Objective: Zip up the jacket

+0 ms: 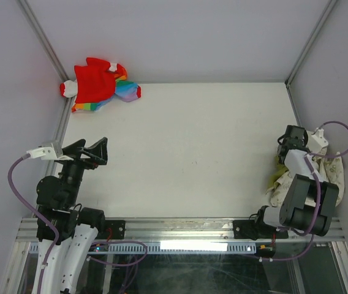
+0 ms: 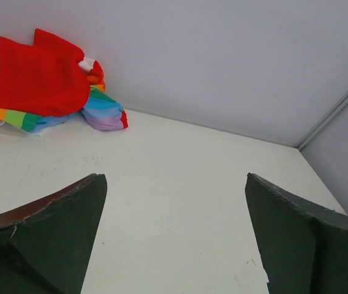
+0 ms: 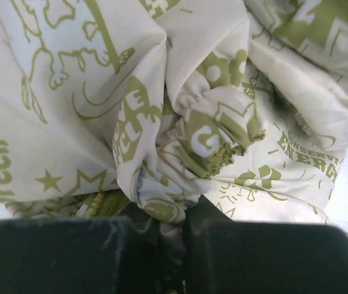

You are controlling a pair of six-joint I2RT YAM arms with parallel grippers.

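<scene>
The jacket (image 1: 336, 176), cream-white with olive-green prints, lies bunched at the table's right edge beside the right arm. In the right wrist view its crumpled fabric (image 3: 211, 92) fills the frame, with a gathered olive cuff in the middle and a bit of olive zipper strip (image 3: 97, 203) at the lower left. My right gripper (image 3: 174, 228) is shut on a fold of the jacket's fabric, pinched between the two dark fingers. From above, that gripper (image 1: 291, 139) points down into the heap. My left gripper (image 1: 96, 150) hangs open over the table's left side, nothing between its fingers (image 2: 175, 179).
A red and rainbow-coloured garment (image 1: 100, 84) lies in the far left corner, also seen in the left wrist view (image 2: 39, 76). The white table (image 1: 192, 135) is walled on the left, the back and the right, with metal posts in the far corners.
</scene>
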